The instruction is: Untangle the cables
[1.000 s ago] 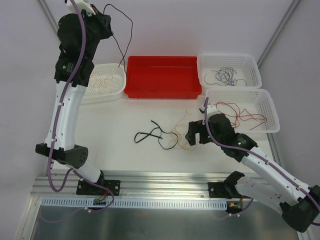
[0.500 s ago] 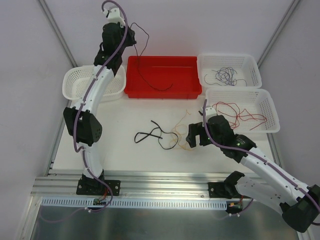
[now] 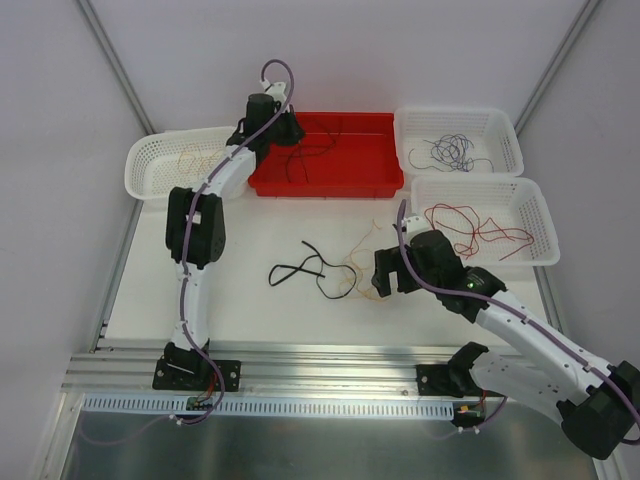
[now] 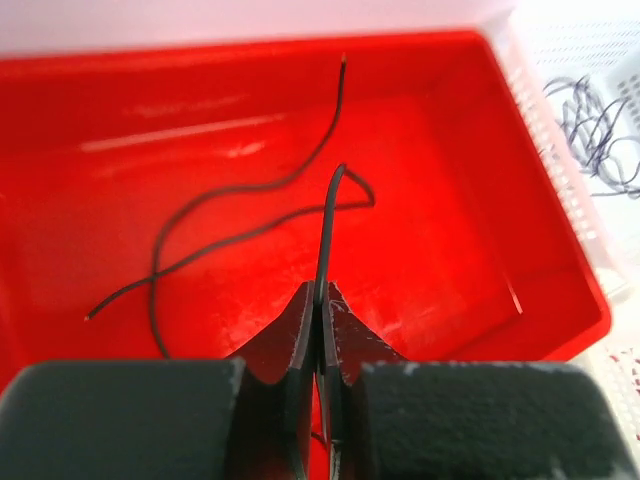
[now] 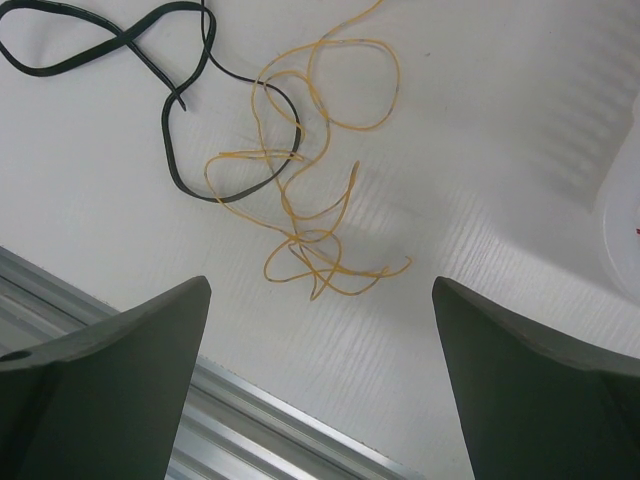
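Observation:
My left gripper (image 3: pixel 287 130) (image 4: pixel 322 300) hangs over the red bin (image 3: pixel 375 182) (image 4: pixel 520 200), shut on a thin black cable (image 4: pixel 328 230). That cable rises from the pinched fingers and curls down onto the bin floor, where black cable loops (image 3: pixel 312 142) (image 4: pixel 240 225) lie. On the table a yellow cable (image 3: pixel 362 272) (image 5: pixel 330 265) is tangled with a black cable (image 3: pixel 300 268) (image 5: pixel 170 150). My right gripper (image 3: pixel 385 270) (image 5: pixel 320 290) hovers open well above the yellow knot, touching nothing.
A white basket (image 3: pixel 150 165) at the left holds yellow cables. Two white baskets at the right hold purple-blue cables (image 3: pixel 450 150) and red cables (image 3: pixel 470 225). The aluminium rail (image 5: pixel 250 440) runs along the near table edge.
The left arm swung down from high at the back left to the red bin, laying its black cable into it. The right gripper barely moved and stayed open.

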You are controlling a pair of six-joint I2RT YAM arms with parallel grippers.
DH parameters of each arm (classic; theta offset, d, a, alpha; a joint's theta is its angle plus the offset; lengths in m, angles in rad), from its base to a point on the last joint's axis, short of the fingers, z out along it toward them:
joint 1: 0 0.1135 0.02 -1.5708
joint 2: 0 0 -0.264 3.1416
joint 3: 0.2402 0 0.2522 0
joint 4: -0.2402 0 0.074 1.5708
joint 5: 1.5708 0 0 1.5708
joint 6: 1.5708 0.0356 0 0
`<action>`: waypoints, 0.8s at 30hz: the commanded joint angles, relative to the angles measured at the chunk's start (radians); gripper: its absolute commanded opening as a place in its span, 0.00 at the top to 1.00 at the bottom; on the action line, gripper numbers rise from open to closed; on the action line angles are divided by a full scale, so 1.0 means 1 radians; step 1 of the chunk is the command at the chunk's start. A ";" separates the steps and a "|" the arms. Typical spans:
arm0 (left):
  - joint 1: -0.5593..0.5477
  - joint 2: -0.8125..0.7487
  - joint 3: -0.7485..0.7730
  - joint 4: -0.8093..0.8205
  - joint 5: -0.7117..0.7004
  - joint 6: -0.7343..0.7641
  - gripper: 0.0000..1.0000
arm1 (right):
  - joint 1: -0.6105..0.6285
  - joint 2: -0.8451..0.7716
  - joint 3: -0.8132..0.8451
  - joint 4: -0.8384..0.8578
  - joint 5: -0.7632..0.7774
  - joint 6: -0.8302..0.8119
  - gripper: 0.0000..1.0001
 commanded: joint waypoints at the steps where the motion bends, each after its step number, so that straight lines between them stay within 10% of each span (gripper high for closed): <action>1: -0.010 0.046 0.005 0.028 0.047 -0.019 0.98 | -0.006 0.012 0.015 0.011 0.004 -0.010 0.02; 17: 0.078 0.112 0.000 -0.127 -0.063 -0.258 0.89 | -0.004 0.041 0.022 0.003 -0.002 0.011 0.02; 24: 0.076 0.054 -0.026 -0.144 -0.079 -0.232 0.68 | -0.003 0.020 0.022 -0.009 -0.004 0.020 0.02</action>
